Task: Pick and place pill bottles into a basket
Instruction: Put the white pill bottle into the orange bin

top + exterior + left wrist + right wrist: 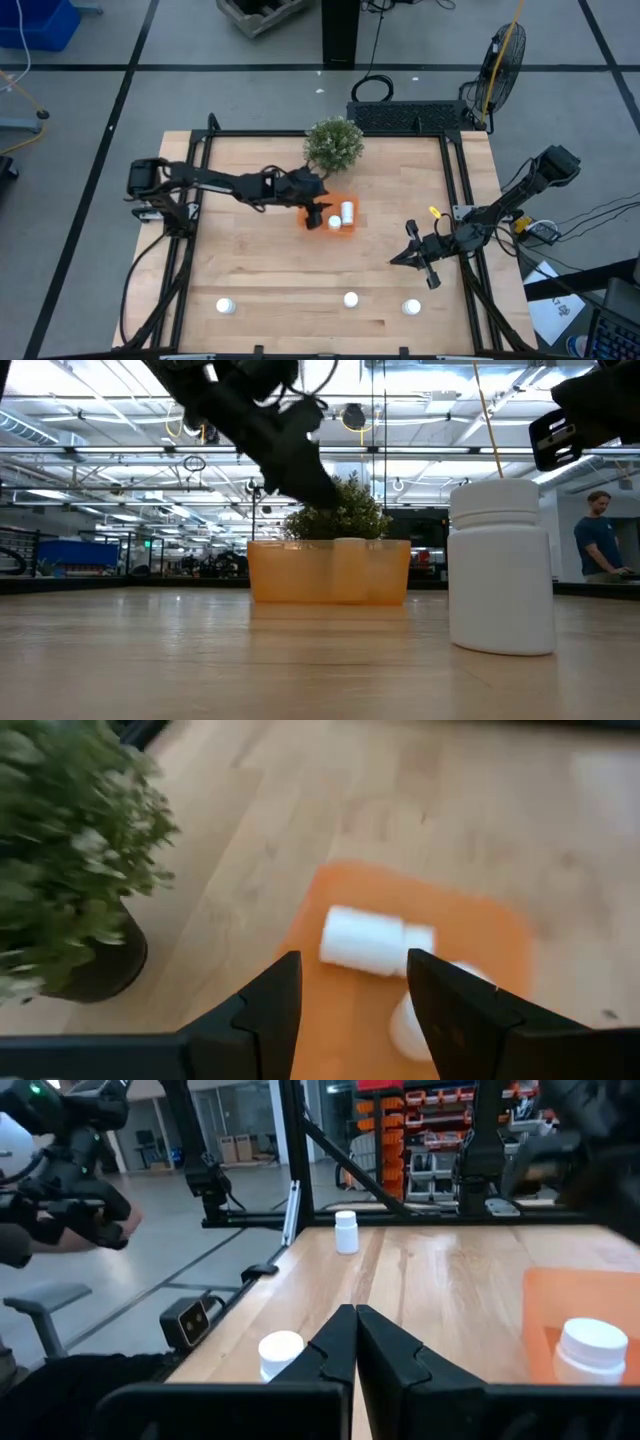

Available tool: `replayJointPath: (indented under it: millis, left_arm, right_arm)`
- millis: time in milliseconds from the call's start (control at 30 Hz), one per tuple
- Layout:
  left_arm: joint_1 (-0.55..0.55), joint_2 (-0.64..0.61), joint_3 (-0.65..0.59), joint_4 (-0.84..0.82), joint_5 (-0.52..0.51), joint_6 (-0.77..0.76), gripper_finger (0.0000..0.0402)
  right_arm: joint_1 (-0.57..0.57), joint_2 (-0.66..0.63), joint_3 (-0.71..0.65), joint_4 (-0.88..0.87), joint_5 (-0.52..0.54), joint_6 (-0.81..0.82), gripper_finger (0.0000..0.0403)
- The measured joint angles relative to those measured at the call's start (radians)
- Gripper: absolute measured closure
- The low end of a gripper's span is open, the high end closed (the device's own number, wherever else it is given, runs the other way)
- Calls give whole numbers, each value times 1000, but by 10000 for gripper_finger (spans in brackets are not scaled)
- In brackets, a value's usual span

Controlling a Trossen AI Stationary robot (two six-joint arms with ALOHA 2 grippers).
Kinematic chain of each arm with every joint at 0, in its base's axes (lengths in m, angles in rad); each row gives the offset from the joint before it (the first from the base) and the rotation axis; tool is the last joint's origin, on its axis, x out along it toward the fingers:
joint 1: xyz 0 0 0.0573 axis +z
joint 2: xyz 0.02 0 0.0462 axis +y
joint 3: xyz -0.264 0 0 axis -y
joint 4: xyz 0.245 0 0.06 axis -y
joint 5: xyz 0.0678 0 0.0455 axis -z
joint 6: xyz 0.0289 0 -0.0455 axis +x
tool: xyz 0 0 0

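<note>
The orange basket point(322, 226) sits mid-table in front of the potted plant point(334, 143). It holds two white pill bottles: one lies on its side point(375, 942), and the other point(408, 1025) is partly hidden by a finger. My left gripper point(350, 990) hangs open above the basket's left part point(316, 211), with nothing between its fingers. Three more pill bottles stand upright along the near edge point(226, 306), point(351, 299), point(411, 307). My right gripper point(400, 259) waits shut at the right, above the table, pointing toward the left.
Black frame rails point(460, 200) run along the table's sides. In the low view one bottle point(500, 565) stands close to the camera, with the basket point(330, 572) behind it. A person point(600, 540) stands in the room beyond, and another's hands point(60, 1210) show off the table.
</note>
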Motion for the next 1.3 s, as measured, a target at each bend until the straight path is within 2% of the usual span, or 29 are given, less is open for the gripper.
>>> replayJointPath:
  millis: [100, 267, 400, 500, 600, 767, 1000, 1133, 1300]
  left_arm:
    - [-10, -44, 2, 8, 18, -70, 215]
    - [-52, -105, -4, -69, 100, -35, 215]
    - [-91, -158, -50, -37, 105, -16, 215]
    - [-110, -198, -122, 102, 105, -29, 215]
    - [-135, -236, -210, 295, 105, -38, 215]
    - [-176, -271, -341, 555, 134, -55, 215]
    - [-218, -308, -453, 713, 139, -74, 215]
    - [-235, -308, -468, 709, 142, -107, 215]
    - [-259, -308, -492, 709, 140, -112, 215]
  right_arm:
    - [-17, 0, 1, 6, 2, -12, 397]
    - [-74, 0, 68, -148, -2, -107, 386]
    - [-165, 1, 230, -518, -44, -125, 376]
    - [-232, 14, 357, -778, -54, -194, 367]
    - [-288, 25, 453, -909, -56, -329, 356]
    - [-390, 91, 576, -977, -56, -519, 315]
    - [-548, 283, 735, -979, -13, -721, 237]
    - [-629, 389, 839, -977, -7, -839, 225]
    - [-691, 536, 969, -1059, -79, -933, 239]
